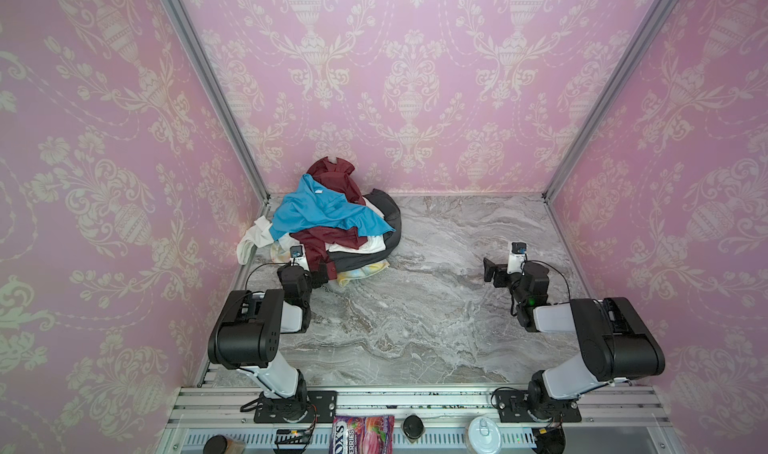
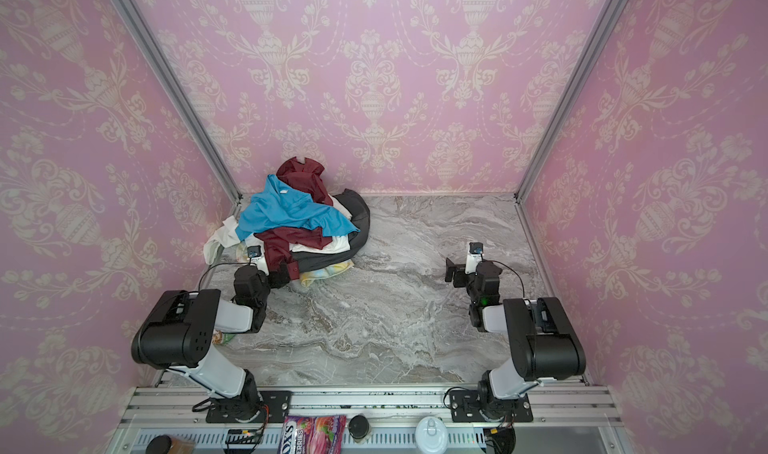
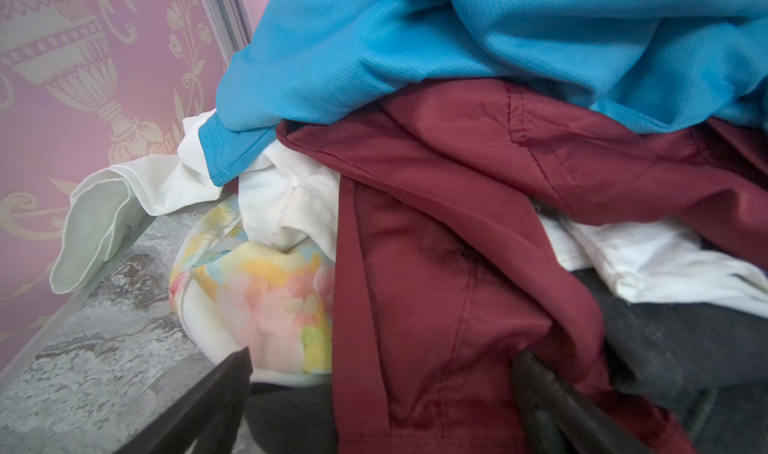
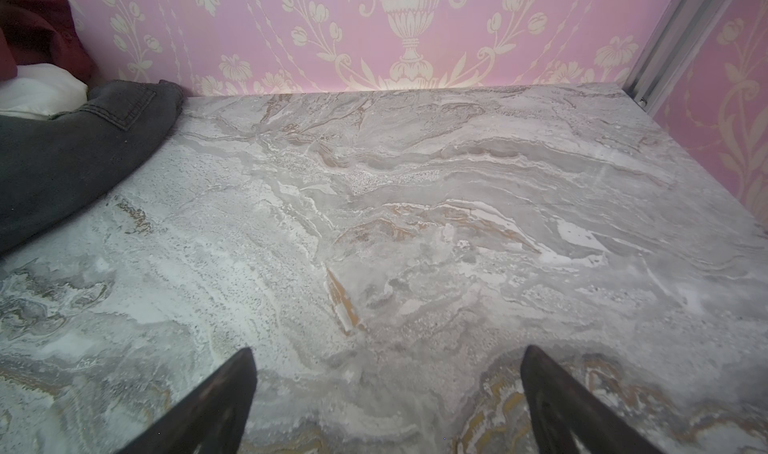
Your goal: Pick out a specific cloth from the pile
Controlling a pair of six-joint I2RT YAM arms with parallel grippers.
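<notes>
The left gripper [image 3: 382, 354], black and two-fingered, has its jaws spread wide and clamps nothing. A hanging fold of the smooth maroon garment [image 3: 436, 265] drapes directly ahead of it, between the fingers. I cannot tell whether the fold touches them.

In both top views this gripper sits at the 6 o'clock edge of the pile [image 1: 332, 223], a heap of mixed garments in the far-left corner. The target, a large plain white shirt of thin woven fabric [image 1: 251, 240], is mostly buried. From the gripper, its loose cuffed sleeve spills out at about 10 o'clock, against the pink patterned wall [image 1: 124, 182]. A second white band shows at about 2 o'clock, sandwiched under the maroon and over the dark grey heavy garment [image 1: 390, 223]. So the shirt's long axis runs roughly 9 to 3 across the pile, beneath the bright blue mesh shirt [image 1: 316, 211]. The pastel tie-dye cloth [image 3: 266, 290] sits just beside the nearest white patch.

The likely next reach is a swing toward 10 or 11 o'clock, clear of the maroon fold, to the exposed white.

The right gripper [image 4: 386, 352] is also spread wide and empty. It hovers over the bare grey marble-patterned tabletop [image 4: 415, 182], well apart from the pile, which lies at its 9 o'clock. The left arm is much the nearer.
</notes>
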